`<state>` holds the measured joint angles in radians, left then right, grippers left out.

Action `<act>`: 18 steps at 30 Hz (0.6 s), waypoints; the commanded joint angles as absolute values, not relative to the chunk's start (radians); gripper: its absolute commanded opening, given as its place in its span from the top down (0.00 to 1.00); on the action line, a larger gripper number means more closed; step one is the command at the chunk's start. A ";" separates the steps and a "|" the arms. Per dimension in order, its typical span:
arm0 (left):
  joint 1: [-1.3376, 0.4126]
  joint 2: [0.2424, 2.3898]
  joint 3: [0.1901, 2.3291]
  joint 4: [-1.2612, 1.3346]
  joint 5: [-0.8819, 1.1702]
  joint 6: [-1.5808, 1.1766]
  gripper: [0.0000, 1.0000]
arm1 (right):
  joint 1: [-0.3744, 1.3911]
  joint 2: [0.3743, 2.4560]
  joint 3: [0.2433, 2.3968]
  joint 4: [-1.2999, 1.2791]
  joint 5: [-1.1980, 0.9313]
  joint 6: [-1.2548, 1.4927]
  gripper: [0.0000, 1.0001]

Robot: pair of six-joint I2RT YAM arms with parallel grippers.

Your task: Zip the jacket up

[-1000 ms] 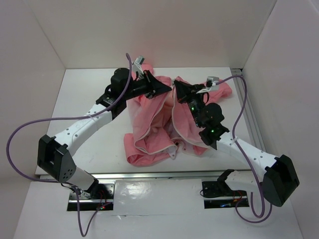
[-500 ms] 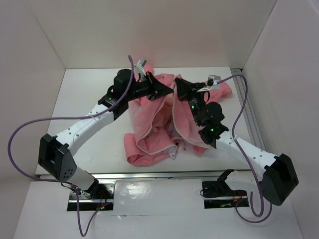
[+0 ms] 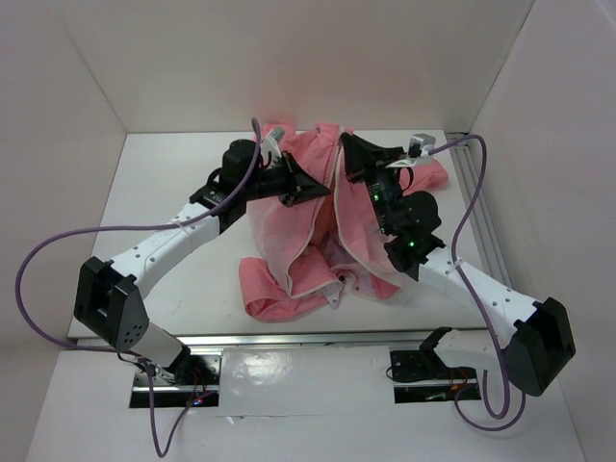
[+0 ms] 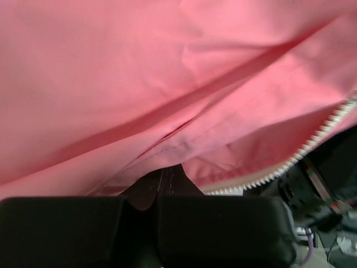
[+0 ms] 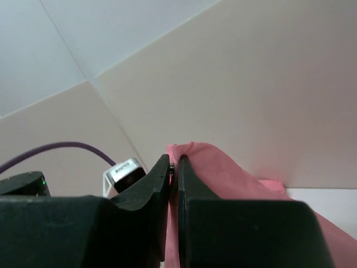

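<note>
Sprawling crumpled across the middle of the smooth white table (image 3: 159, 188), the soft salmon-pink jacket (image 3: 308, 241) peaks at its far end. The black left gripper (image 4: 166, 180) and right gripper (image 5: 173, 163) each clamp a fabric fold. Toothed white zipper edging (image 4: 312, 142) rims one hem.

The jacket (image 3: 313, 245) is soft, matt salmon-pink cloth, creased and folded, with a paler pink lining that looks equally dull. Its zipper teeth (image 4: 326, 129) look like small white plastic pieces, slightly shiny. The left claw (image 4: 167, 174) and the right claw (image 5: 174, 165) are matt black plastic with smooth faces. The arm links (image 3: 159, 248) wear smooth white shells with a faint sheen. The cable (image 3: 96, 231) has a smooth purple sheath. The worktop (image 3: 164, 188) is smooth, matt white, edged by a brushed metal rail (image 3: 308, 338).
</note>
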<state>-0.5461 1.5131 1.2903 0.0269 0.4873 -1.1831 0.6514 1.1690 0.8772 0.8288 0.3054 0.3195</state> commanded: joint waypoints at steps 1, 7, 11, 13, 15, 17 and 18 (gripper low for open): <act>-0.467 1.448 1.338 0.101 0.621 -1.114 1.00 | 0.647 1.134 0.928 0.893 0.275 0.296 1.00; -0.427 1.463 1.465 0.134 0.719 -1.000 0.66 | 0.647 1.103 0.908 0.864 0.235 0.296 1.00; -0.416 1.529 1.589 0.100 0.808 -0.908 0.53 | 0.647 1.094 0.919 0.830 0.215 0.296 1.00; -0.416 1.549 1.589 0.188 0.848 -0.942 0.53 | 0.647 1.085 0.928 0.819 0.215 0.296 1.00; -0.416 1.549 1.589 0.244 0.891 -0.965 0.53 | 0.647 1.085 0.928 0.819 0.215 0.296 1.00; -0.416 1.581 1.598 0.279 0.920 -0.991 0.51 | 0.647 1.085 0.928 0.819 0.215 0.296 1.00; -0.416 1.591 1.608 0.279 0.936 -0.991 0.49 | 0.647 1.085 0.928 0.819 0.215 0.296 1.00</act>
<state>-0.4217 1.5421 1.5806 0.1890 0.8417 -0.9947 0.6514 1.1221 0.8772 0.7773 0.2237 0.3153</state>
